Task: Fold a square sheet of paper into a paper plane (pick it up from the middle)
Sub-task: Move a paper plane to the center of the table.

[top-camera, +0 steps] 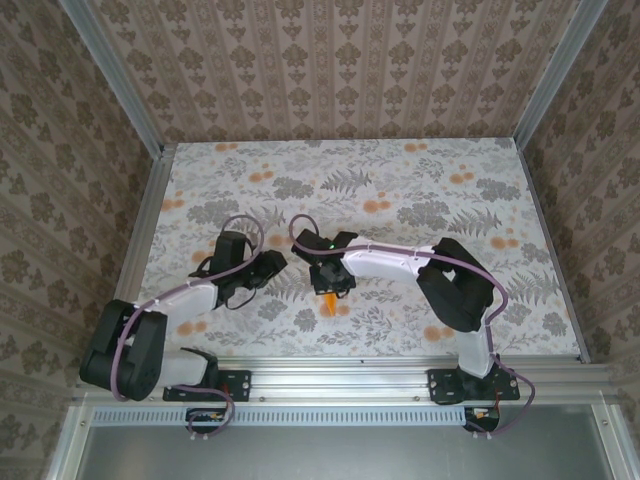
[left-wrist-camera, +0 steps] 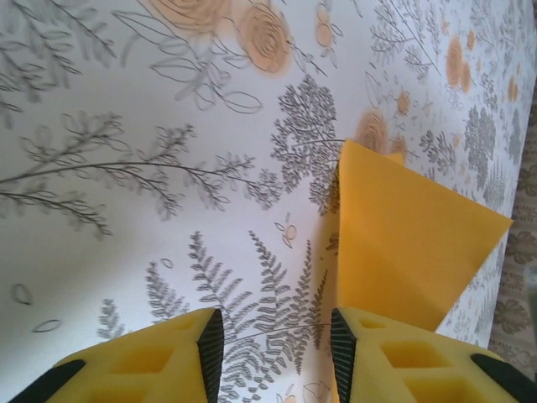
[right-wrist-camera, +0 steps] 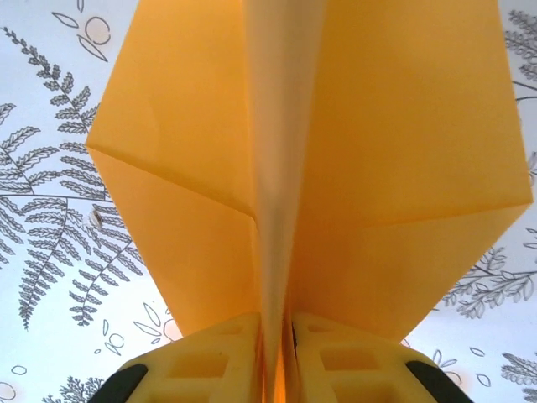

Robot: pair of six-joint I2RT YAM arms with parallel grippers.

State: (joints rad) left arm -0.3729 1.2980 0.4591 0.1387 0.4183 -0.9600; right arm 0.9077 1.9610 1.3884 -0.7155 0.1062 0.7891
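1. Bases of two robot arms sit at the near edge of a floral-print table (top-camera: 400, 170). Both arms reach toward its middle.
2. Just beyond the bases, the right gripper (right-wrist-camera: 275, 323) is clenched on the paper plane (right-wrist-camera: 377, 151). Its two yellow fingers pinch the plane's central spine fold, and orange flaps spread out to either side.
3. Diagonal creases run from the spine to the outer edges, so the nose folds and the centre fold look done.
4. Beside it, the left gripper (left-wrist-camera: 277, 336) is released, with its jaws apart and nothing but tabletop between them. One edge of the plane lies just beside one finger, ungripped.
5. The task seems to be in its late stage. What is likely left is creasing the wings down and setting the plane on the table. Whether the wings are even cannot be told.
6. Farther back, the patterned tabletop runs to wallpapered walls.
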